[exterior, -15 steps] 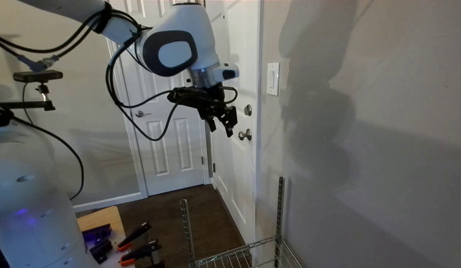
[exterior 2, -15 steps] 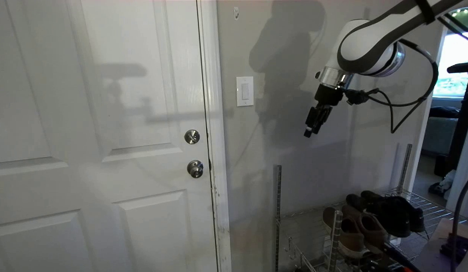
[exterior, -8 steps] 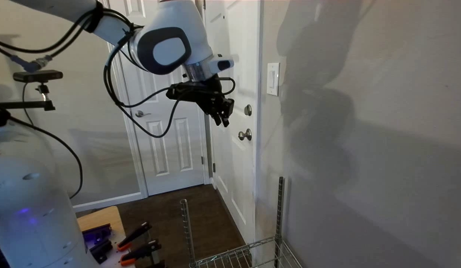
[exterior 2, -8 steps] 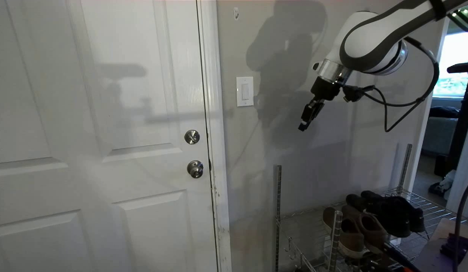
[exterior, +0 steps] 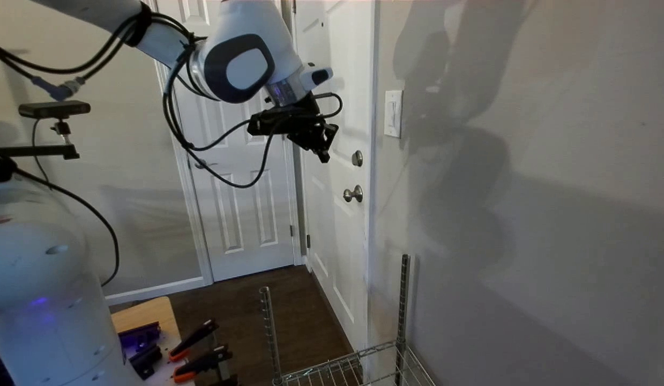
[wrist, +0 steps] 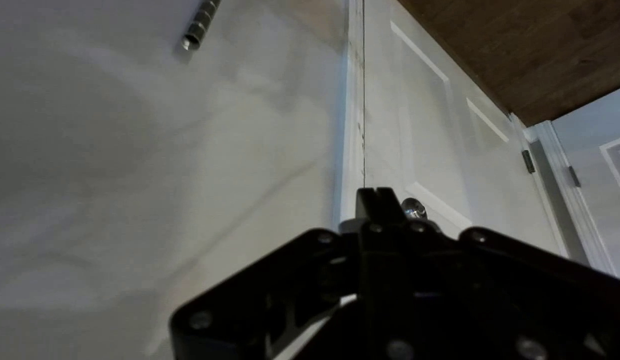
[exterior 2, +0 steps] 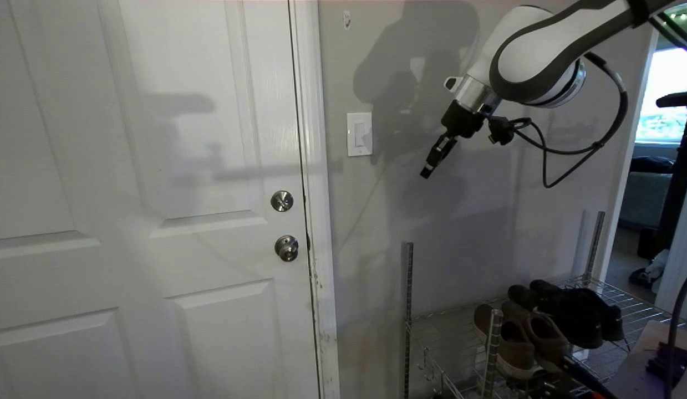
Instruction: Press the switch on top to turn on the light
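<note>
The switch [exterior: 393, 113] is an upright white plate with a rocker, fixed to the grey wall beside the door frame; in an exterior view the switch [exterior 2: 359, 134] faces the camera. My gripper [exterior 2: 426, 173] points down at a slant, apart from the plate, to its right and lower there. Its black fingertips [wrist: 385, 205] are pressed together with nothing between them in the wrist view. In an exterior view the gripper [exterior: 324, 158] appears left of the plate and lower. The wrist view does not show the switch. The light is out of view.
A white door with a round knob [exterior 2: 286, 247] and a deadbolt [exterior 2: 281, 200] above it adjoins the switch. Below the arm stands a wire rack [exterior: 364, 354] with upright posts; shoes [exterior 2: 576, 316] rest on it. Clamps [exterior: 203, 362] sit near the robot's base.
The fingers have gone from open to shut. My gripper has risen and come closer to the switch in an exterior view, and it is tilted further toward the wall and door.
</note>
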{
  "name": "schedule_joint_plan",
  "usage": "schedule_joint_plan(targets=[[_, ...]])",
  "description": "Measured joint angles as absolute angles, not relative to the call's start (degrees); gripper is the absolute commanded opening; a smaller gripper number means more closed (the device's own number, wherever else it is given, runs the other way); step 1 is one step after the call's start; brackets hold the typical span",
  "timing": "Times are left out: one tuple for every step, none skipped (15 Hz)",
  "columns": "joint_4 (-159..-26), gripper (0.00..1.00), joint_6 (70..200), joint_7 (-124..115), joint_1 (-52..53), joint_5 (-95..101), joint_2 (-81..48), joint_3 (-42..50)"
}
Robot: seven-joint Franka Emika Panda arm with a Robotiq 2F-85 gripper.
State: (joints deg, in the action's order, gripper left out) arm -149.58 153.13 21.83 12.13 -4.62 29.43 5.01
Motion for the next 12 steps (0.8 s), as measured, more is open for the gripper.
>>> schedule_joint_plan(targets=[[-149.0, 0.04, 154.7, 22.5, 12.5, -4.1, 28.6, 5.0], [-148.5, 0.04, 156.4, 22.9, 12.6, -3.6, 27.7, 5.0], [-147.9, 0.03, 158.3, 23.4, 12.7, -2.9, 26.6, 5.0], [-147.2, 0.03, 160.0, 23.4, 12.7, -2.1, 25.3, 5.1], [-146.3, 0.04, 161.9, 23.4, 12.7, -1.2, 23.9, 5.1], [-145.3, 0.03, 163.8, 23.4, 12.7, -0.5, 22.4, 5.1], [-144.2, 0.03, 165.5, 23.4, 12.7, 0.1, 21.0, 5.1], [-143.2, 0.03, 167.2, 23.4, 12.7, 0.6, 19.7, 5.1], [-142.2, 0.03, 168.9, 23.5, 12.7, 0.9, 18.6, 5.1], [-141.4, 0.03, 170.5, 23.5, 12.7, 1.2, 17.7, 5.1], [-140.8, 0.03, 172.2, 23.5, 12.7, 1.5, 17.0, 5.2], [-140.3, 0.03, 173.7, 23.5, 12.7, 1.8, 16.5, 5.3]])
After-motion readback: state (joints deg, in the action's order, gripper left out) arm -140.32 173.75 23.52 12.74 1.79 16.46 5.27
